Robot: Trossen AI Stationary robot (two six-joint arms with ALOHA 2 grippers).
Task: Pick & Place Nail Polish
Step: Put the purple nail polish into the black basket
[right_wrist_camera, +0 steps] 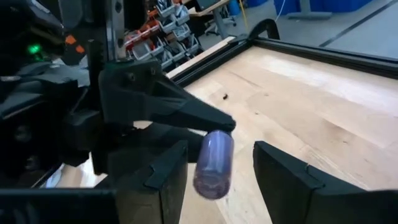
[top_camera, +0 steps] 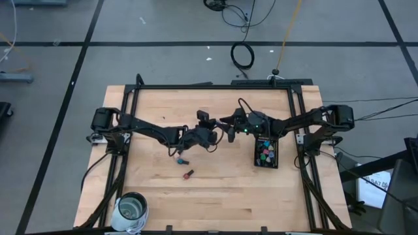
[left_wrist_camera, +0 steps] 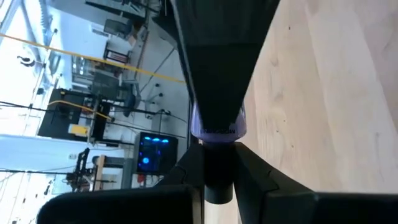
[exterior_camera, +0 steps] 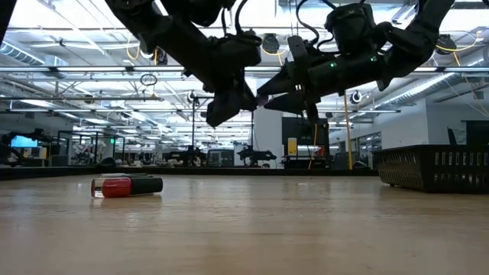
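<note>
Purple bottle (right_wrist_camera: 213, 163) held in the air above mid-surface, clamped by its dark cap in the left end effector (right_wrist_camera: 214, 127), body hanging free; same bottle seen in the left wrist view (left_wrist_camera: 217, 123) pinched between two dark fingers (left_wrist_camera: 219, 56). Left end effector (top_camera: 210, 136) closed tight on it. Right end effector (top_camera: 231, 130) just beside, facing the left one, its fingers (right_wrist_camera: 292, 180) standing partly apart on either side of the bottle body and not touching it, as far as the right wrist view lets me judge. In the low view both end effectors hang well above the surface, left (exterior_camera: 248, 99) and right (exterior_camera: 294, 93) nose to nose; the bottle between them is only a faint pale spot there. Three more bottles lie on their sides on the wood surface (top_camera: 215, 196), below the left end effector in the high view: a pale pink one right by a teal one (top_camera: 181, 159), and a red one (top_camera: 189, 174) near them but apart. The red one shows in the low view (exterior_camera: 126, 186), lying flat with its dark cap toward the picture's right. Black tray (top_camera: 266, 153) sits under the right arm, holding several bottles, colours mixed; exact count unclear. Glass jar (top_camera: 131, 210) at the near left corner, well apart from everything else.
</note>
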